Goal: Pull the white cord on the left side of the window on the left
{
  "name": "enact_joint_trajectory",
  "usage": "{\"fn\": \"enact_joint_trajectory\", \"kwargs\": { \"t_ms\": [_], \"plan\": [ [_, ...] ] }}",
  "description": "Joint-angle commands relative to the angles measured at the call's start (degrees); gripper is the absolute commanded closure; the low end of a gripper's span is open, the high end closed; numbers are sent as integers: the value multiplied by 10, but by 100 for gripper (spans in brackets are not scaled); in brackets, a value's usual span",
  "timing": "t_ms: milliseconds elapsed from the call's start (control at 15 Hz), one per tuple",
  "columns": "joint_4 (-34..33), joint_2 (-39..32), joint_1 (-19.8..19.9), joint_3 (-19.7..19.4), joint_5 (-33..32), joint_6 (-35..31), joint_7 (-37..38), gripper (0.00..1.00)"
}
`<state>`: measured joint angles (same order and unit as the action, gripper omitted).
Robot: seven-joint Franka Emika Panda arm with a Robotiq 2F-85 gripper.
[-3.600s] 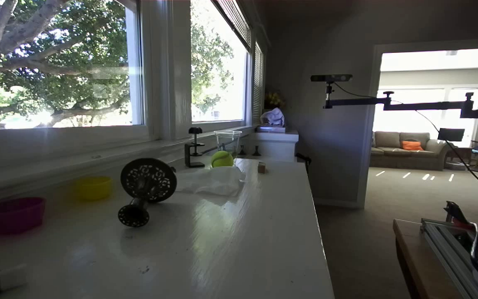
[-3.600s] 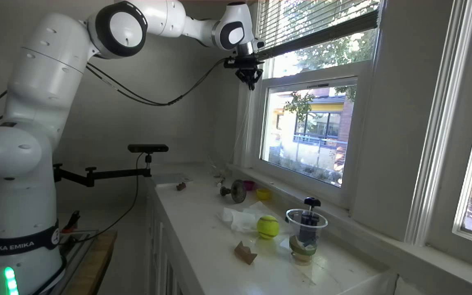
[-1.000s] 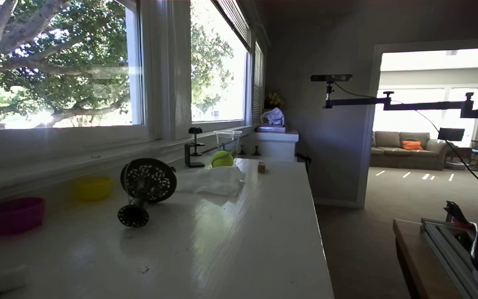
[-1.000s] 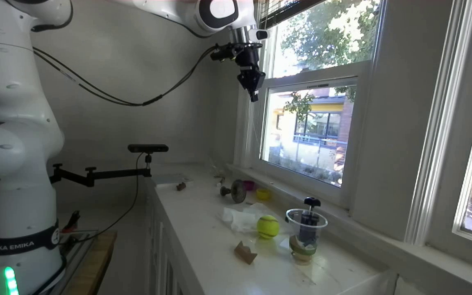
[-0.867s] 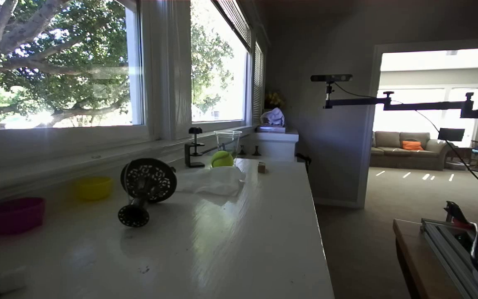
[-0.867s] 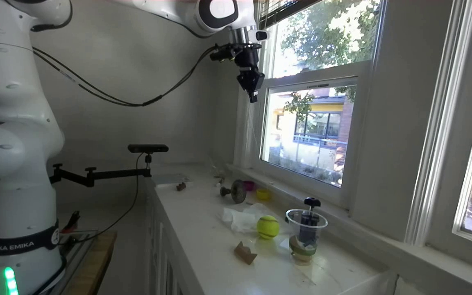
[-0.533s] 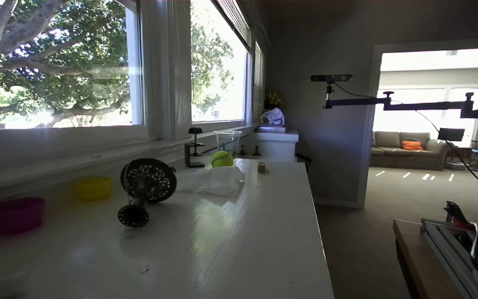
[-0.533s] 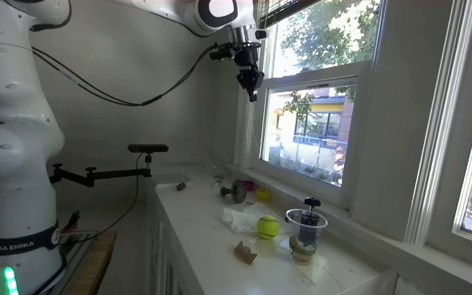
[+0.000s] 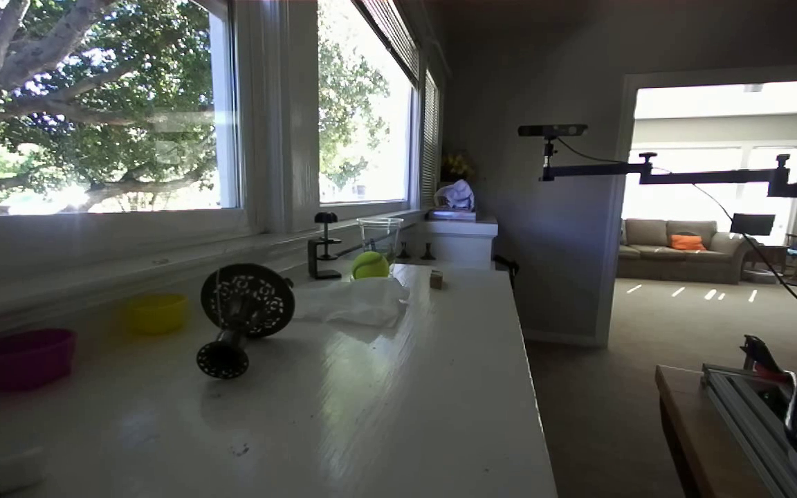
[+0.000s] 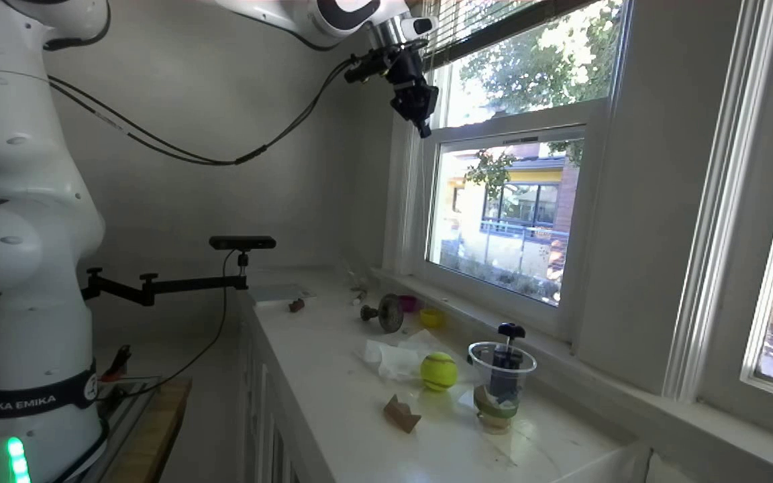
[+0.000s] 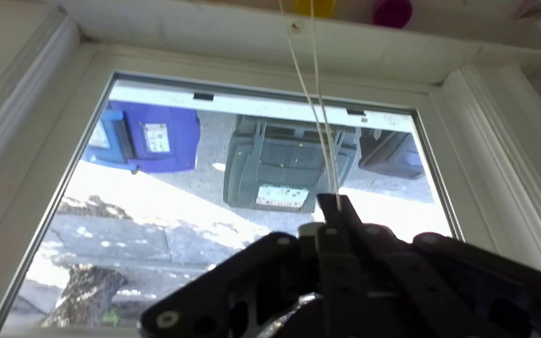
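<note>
The window (image 10: pixel 507 215) with raised slat blinds (image 10: pixel 477 20) is beside my arm in an exterior view; it also shows with a tree outside in an exterior view (image 9: pixel 108 124) and fills the wrist view (image 11: pixel 204 188). My gripper (image 10: pixel 425 133) is at the window's left side, near mid-height, pointing down. In the wrist view its fingertips (image 11: pixel 334 202) are closed together on the white cord (image 11: pixel 330 159). Two thin strands run from the tips toward the sill. The cord (image 10: pixel 424 171) hangs below the gripper in an exterior view. The cord between the fingers is hidden.
Below, the white counter (image 10: pixel 333 376) holds a metal stand (image 10: pixel 386 314), a yellow bowl (image 10: pixel 432 318), a magenta bowl (image 10: pixel 407 304), a tennis ball (image 10: pixel 439 371), a clear cup (image 10: pixel 494 402) and a brown piece (image 10: pixel 401 414). A black camera (image 10: pixel 243 242) stands on a mount.
Between 3.6 and 1.0 seconds ago the gripper moved down and the blinds rose. In the last half second the gripper has moved up and tilted, and the blinds' bottom rail has dropped somewhat.
</note>
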<state>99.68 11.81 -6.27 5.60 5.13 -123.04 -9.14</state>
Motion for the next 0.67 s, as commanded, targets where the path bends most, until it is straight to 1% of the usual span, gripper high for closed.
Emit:
{"fn": "enact_joint_trajectory", "kwargs": {
  "t_ms": [0, 267, 400, 600],
  "plan": [
    [-57, -14, -9, 11, -25, -38, -17, 100],
    [-132, -41, -19, 27, -49, -74, -34, 100],
    [-156, -51, -20, 31, -59, -87, -37, 100],
    [-162, -54, -14, 26, -61, -85, -27, 100]
  ]
}}
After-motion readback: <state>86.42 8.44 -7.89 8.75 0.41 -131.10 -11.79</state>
